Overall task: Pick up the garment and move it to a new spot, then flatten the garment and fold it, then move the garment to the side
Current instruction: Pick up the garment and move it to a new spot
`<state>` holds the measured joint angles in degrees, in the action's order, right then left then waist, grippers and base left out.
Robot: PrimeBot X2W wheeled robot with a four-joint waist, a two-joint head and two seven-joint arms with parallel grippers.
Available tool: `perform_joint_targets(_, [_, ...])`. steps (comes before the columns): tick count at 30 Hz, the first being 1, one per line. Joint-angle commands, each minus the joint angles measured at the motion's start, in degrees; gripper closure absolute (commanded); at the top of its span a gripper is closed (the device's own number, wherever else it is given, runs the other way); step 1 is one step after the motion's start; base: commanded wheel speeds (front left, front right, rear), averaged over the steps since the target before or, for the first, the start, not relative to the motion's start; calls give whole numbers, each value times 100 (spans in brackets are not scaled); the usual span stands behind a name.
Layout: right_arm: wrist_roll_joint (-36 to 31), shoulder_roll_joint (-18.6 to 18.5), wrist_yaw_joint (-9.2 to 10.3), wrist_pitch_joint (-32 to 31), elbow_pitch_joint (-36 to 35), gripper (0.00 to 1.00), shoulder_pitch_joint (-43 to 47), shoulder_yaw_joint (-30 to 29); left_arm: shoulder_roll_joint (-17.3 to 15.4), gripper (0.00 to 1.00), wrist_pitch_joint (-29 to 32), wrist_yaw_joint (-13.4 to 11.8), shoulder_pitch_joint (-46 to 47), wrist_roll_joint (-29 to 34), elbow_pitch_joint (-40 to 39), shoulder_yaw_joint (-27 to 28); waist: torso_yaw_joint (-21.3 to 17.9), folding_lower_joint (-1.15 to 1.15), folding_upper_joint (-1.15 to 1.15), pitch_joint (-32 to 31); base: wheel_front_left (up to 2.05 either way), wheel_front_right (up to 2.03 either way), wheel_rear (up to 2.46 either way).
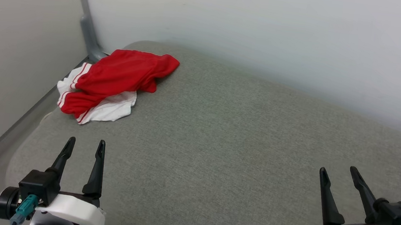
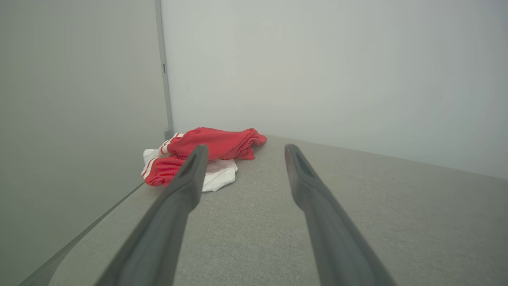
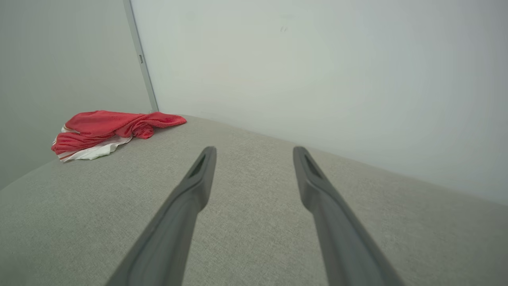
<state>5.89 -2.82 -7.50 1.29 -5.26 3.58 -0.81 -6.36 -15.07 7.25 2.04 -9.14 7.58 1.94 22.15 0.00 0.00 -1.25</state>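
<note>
**A:** Where does the shirt lie?

**B:** The red jersey T-shirt [image 1: 114, 81] is crumpled in the far left corner of the grey padded surface [image 1: 237, 150]. It sits close to the grey post [image 1: 88, 33] where the two pale walls [image 1: 268, 30] meet. The red cloth is bunched on top. White fabric with red-and-white striped trim pokes out beneath it, toward the near left edge.

**A:** Is either pincer on it?

**B:** Neither one touches it. In the head view the left gripper [image 1: 87, 141] sits at the lower left. Its two dark prongs are spread apart with only air between them, and they point up toward the shirt. A stretch of bare grey upholstery separates them from the cloth. The right gripper [image 1: 338, 169] sits at the lower right, also spread wide and holding nothing. It is well apart from the shirt, across the breadth of the surface.

**A:** What do the wrist cameras add?

**B:** In the left wrist view the fingers [image 2: 186, 186] stand apart. The left one overlaps the shirt's near edge in the picture, though the shirt itself lies farther off, against the corner. In the right wrist view the shirt lies far off at the upper left, beside the post. That gripper's spread prongs frame plain grey upholstery, with the pale wall rising behind.
</note>
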Motion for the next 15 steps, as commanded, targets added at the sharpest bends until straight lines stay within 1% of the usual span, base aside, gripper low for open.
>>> perform_joint_targets(1, [5,-11,2,20,24,0,-25,8,8,0,-14,-5,-33,40,11,18,220,0,0,-5,0,0,0])
perform_joint_targets(7, [22,-11,2,41,62,0,-37,-2,21,0,-14,-14,-69,73,12,104,458,0,0,-4,0,0,0])
perform_joint_targets(15, [-50,-11,3,19,21,0,-69,-27,-40,0,-14,-8,8,132,46,166,524,0,0,82,0,0,0])
